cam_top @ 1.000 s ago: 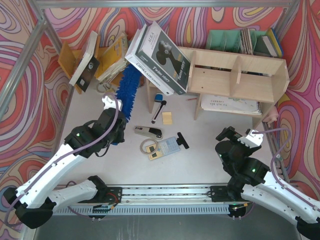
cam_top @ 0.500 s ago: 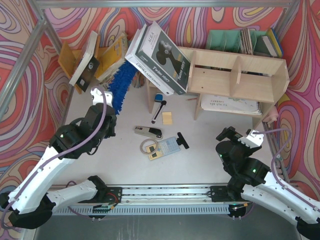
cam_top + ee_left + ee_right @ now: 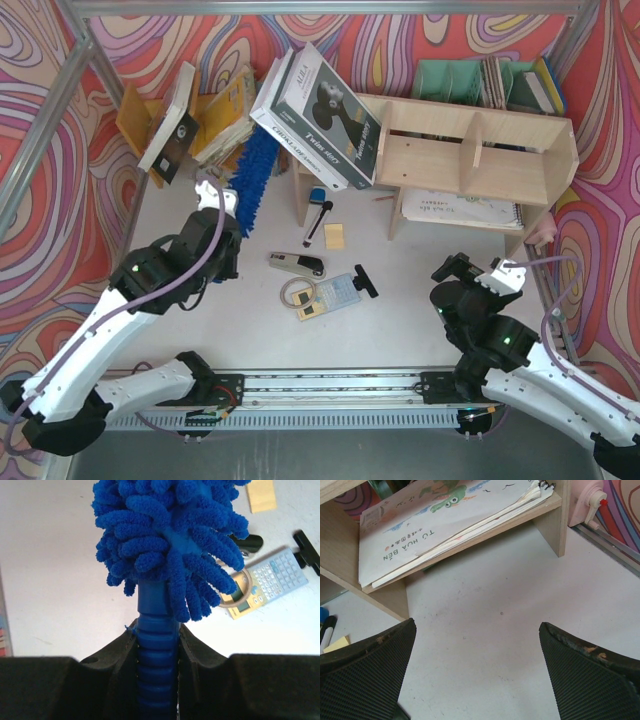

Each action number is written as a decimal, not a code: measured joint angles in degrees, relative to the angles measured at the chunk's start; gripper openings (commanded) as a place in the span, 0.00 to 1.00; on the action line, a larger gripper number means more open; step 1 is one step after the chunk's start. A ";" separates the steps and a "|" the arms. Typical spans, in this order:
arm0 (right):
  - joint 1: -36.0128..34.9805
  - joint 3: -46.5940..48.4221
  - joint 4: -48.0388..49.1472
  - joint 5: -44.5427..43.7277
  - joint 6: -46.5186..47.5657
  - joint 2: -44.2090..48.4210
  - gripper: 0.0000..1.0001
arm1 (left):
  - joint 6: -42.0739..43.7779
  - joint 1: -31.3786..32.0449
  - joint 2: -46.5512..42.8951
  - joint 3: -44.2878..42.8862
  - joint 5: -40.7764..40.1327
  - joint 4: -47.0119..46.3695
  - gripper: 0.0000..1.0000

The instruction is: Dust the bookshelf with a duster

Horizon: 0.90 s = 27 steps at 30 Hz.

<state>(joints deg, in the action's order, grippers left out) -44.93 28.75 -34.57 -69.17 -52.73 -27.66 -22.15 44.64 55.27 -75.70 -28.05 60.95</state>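
The duster (image 3: 252,178) is a bright-blue fluffy wand pointing up and right from my left gripper (image 3: 222,215), its tip near the big tilted books at the shelf's left end. In the left wrist view my left gripper (image 3: 157,647) is shut on the duster's ribbed blue handle (image 3: 156,630), with the fluffy head (image 3: 170,535) above. The pale plywood bookshelf (image 3: 470,160) stands at the back right, a notebook (image 3: 460,210) on its lower tier. My right gripper (image 3: 468,272) is open and empty over bare table in front of the shelf; its view shows the shelf's lower board (image 3: 485,535).
Large black-and-white books (image 3: 320,105) lean on the shelf's left end. An orange book rack (image 3: 190,115) stands back left, a green organizer (image 3: 480,80) behind the shelf. A marker (image 3: 318,215), sticky note (image 3: 334,236), stapler (image 3: 298,264), calculator (image 3: 335,292) and tape roll (image 3: 295,292) lie mid-table.
My left arm swung the duster left and away from me, then partly back; the head sits a little farther right than half a second ago. The right arm has not moved.
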 measured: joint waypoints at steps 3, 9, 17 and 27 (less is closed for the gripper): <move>0.00 0.00 0.09 0.00 0.26 -0.22 0.99 | -1.07 -0.13 1.46 0.96 4.42 -1.25 0.00; 0.00 0.00 0.83 0.00 0.63 -1.03 0.99 | -3.45 -0.24 1.55 5.42 7.78 -3.89 0.00; 0.00 0.00 1.42 0.00 1.36 -2.05 0.99 | -5.29 -0.35 -1.77 8.00 10.45 -6.29 0.00; 0.00 0.00 1.68 0.00 1.51 -2.29 0.99 | -5.57 -0.35 -4.15 6.86 5.07 -9.90 0.00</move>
<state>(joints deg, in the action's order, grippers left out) -44.93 28.75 -32.88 -69.17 -51.22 -29.95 -27.73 44.29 51.11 -68.84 -22.98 51.05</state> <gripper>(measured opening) 0.987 0.343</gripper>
